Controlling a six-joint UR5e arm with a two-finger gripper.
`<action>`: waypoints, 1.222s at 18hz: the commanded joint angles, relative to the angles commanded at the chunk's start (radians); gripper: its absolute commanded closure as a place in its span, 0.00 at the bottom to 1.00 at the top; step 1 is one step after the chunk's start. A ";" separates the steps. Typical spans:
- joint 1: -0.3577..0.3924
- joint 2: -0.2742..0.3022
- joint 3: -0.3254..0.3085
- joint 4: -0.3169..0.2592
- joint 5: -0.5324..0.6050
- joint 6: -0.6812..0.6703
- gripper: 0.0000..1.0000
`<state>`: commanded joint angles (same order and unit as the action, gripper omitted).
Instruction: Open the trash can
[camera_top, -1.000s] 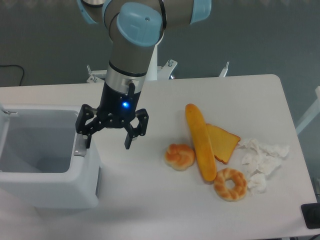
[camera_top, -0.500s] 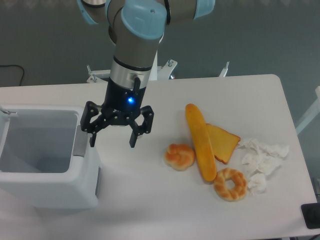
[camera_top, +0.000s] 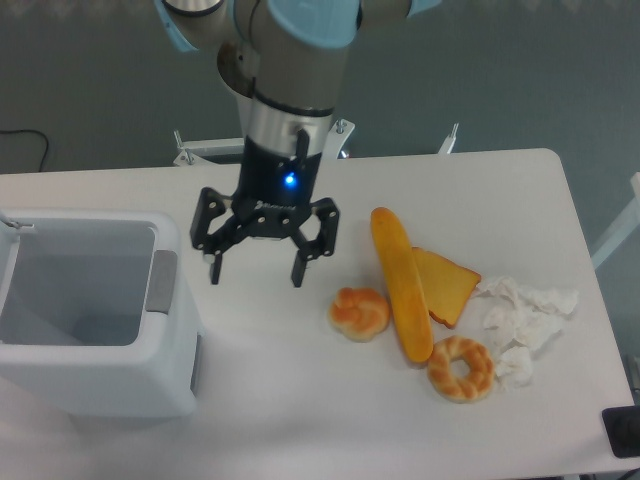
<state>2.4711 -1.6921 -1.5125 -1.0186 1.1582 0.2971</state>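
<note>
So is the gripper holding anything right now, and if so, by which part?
Nothing is held. The gripper is open, its fingers spread over bare table between the open trash can and the bread roll, touching neither.

The gripper (camera_top: 256, 270) hung above the white table (camera_top: 300, 400) with fingers spread and empty, just right of the open trash can (camera_top: 95, 375), while a baguette (camera_top: 402, 285), toast slice (camera_top: 448, 285), bun (camera_top: 360, 313), bagel (camera_top: 461, 368) and crumpled tissue (camera_top: 525, 315) lay further right.

Single high front view over table (camera_top: 300, 400)
</note>
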 joint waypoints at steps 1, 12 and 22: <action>0.009 0.005 -0.002 0.000 0.000 0.037 0.00; 0.040 0.003 -0.012 0.000 0.340 0.483 0.00; 0.032 -0.005 -0.028 0.003 0.454 0.507 0.00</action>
<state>2.5035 -1.6966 -1.5401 -1.0155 1.6122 0.8038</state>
